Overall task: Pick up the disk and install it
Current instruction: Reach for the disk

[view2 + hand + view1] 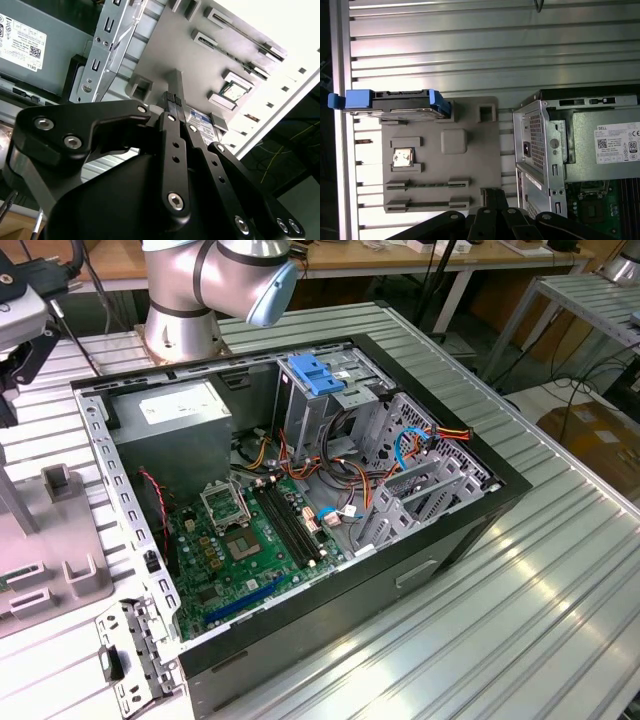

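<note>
My fingers (pixel 172 102) sit closest to the lens in the second wrist view. The black links are drawn in and the tips are pressed together with nothing between them. In the first wrist view they (pixel 492 199) hang over one edge of a grey holder plate (pixel 470 165) that lies on the ribbed metal table (pixel 470 50).

The disk (pixel 402 102) stands on its edge at the far end of that plate, with blue rails showing at both of its ends. It is well apart from me, and I am not touching it. A small square processor chip (pixel 403 157) rests in a pocket of the same plate.

Just beside the plate is the open computer case (pixel 535 150), with its grey power supply (pixel 605 145) in one corner. In the exterior view the case (pixel 440 540) lies on its side on the table, showing the green motherboard (pixel 240 550) and a light-blue clip (pixel 315 375) on top of the drive cage.
</note>
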`<state>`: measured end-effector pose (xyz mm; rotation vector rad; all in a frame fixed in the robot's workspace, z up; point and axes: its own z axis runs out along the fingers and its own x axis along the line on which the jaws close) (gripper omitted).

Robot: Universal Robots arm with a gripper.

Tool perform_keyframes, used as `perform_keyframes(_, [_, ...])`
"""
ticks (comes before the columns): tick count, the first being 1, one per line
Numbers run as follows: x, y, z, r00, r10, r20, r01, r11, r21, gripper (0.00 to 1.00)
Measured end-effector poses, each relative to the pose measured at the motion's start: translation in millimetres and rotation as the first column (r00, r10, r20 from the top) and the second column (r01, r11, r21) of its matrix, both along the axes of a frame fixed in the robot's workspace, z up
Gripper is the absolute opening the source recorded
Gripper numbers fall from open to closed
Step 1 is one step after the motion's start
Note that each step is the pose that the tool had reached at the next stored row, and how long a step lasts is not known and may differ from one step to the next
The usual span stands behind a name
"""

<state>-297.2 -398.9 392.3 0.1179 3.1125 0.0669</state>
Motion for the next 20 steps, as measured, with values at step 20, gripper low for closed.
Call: perform_keyframes(20, [-4.0, 0.0, 0.0, 1.0, 0.0, -0.0001, 0.0, 1.0, 0.0, 0.11])
